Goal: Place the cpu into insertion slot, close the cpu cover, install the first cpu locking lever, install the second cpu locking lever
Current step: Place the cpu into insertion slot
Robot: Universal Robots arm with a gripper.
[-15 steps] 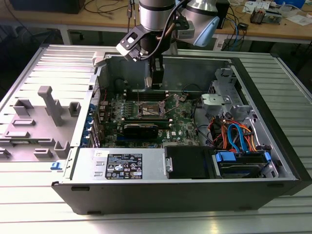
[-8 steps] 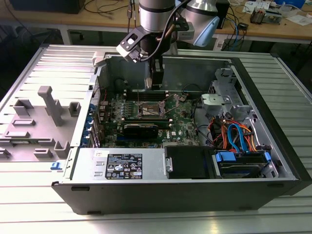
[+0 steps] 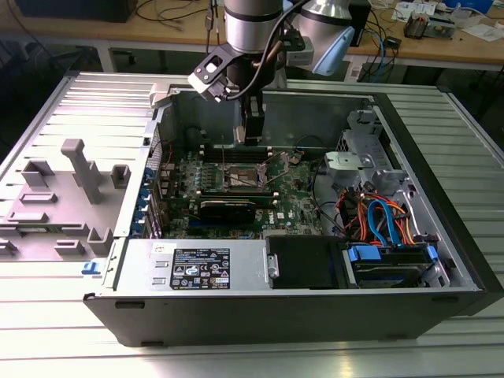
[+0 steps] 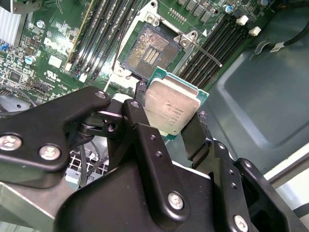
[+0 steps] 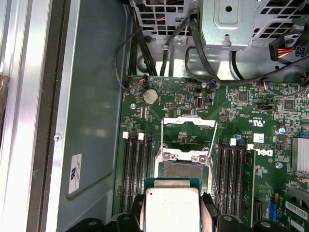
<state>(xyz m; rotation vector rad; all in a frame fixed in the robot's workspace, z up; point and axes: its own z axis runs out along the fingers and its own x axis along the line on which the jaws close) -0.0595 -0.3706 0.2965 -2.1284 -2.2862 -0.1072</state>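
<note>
Jaws of the gripper (image 4: 170, 108) pinch the cpu (image 4: 174, 99) by two opposite edges, metal top facing the camera. It is held clear above the board and near the slot (image 4: 147, 53), not yet seated. The slot lies bare, its contact field exposed. The cover (image 5: 188, 121) is swung back on the far side of the slot, and a lever (image 4: 210, 52) stands free beside it. Memory slots (image 5: 137, 169) flank the slot on the green board (image 5: 251, 111). In the exterior view the gripper hangs inside the open case (image 3: 315, 315).

To do this step well, I judge the chip should be kept level and squared to the rim. It should go straight down without sliding across the contacts.
</note>
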